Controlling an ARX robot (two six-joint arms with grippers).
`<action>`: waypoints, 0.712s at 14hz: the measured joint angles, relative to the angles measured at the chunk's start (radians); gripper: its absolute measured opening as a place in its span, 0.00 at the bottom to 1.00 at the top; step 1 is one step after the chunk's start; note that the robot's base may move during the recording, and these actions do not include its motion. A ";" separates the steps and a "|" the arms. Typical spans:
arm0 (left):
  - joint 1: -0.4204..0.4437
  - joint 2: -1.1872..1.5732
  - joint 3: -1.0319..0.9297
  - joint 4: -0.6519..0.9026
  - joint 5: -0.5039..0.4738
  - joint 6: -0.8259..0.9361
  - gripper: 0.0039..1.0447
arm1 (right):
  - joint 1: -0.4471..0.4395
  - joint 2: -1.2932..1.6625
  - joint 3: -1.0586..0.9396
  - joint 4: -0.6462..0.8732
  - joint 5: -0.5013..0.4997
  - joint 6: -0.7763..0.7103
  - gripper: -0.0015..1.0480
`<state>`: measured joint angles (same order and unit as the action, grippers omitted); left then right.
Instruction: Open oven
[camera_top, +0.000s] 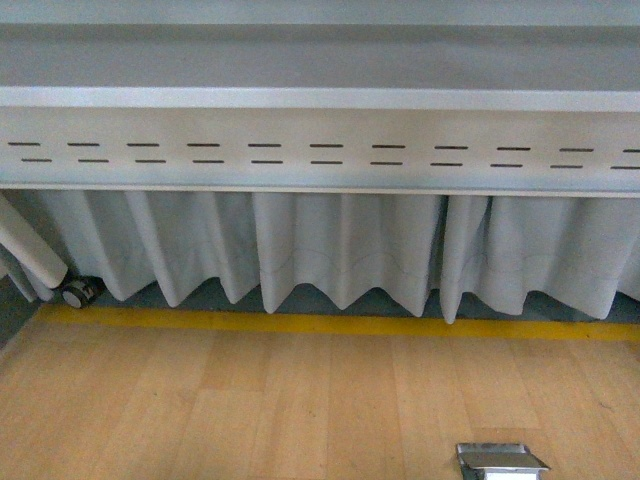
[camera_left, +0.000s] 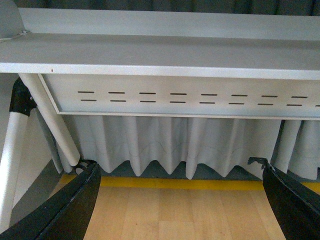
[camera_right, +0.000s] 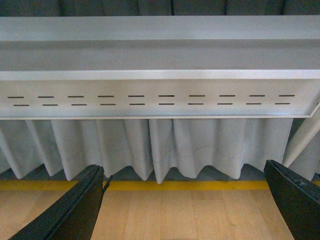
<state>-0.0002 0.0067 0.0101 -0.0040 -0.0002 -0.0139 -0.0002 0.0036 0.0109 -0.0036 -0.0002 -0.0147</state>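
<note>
A: So, where is the oven?

B: It shows in none of the three views. All of them look low, at the underside of a grey table (camera_top: 320, 98).

A: Any writing to read?

B: The only marks are two rows of short dark slots running along the slotted panel (camera_top: 320, 135) under the table's edge.

A: Any containers?

B: A shiny metal floor box (camera_top: 500, 460) is set into the floor on the right side of the front view. It is cut off by the frame, and I cannot tell what it holds.

A: And the room?

B: A pale grey pleated curtain (camera_top: 340, 245) hangs behind the table, with its hem near the floor. A yellow stripe (camera_top: 300, 323) runs along the edge of the light wooden floor (camera_top: 250, 410) in front of the curtain. At far left a white slanted leg (camera_top: 30, 250) ends at a small caster (camera_top: 78, 292).

A: The grippers?

B: The left gripper (camera_left: 179, 170) has its black fingers (camera_left: 75, 205) spread wide apart, with nothing between them. The right gripper (camera_right: 184, 167) is the same, jaws far apart and holding nothing. Both face the curtain and the floor.
</note>
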 joint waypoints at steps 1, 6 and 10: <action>0.000 0.000 0.000 0.000 0.000 0.000 0.94 | 0.000 0.000 0.000 0.000 0.000 0.000 0.94; 0.000 0.000 0.000 0.000 0.000 0.000 0.94 | 0.000 0.000 0.000 0.000 0.000 0.000 0.94; 0.000 0.000 0.000 0.000 0.000 0.000 0.94 | 0.000 0.000 0.000 0.000 0.000 0.000 0.94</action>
<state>-0.0002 0.0067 0.0101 -0.0040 -0.0002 -0.0139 -0.0002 0.0032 0.0109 -0.0036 -0.0002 -0.0147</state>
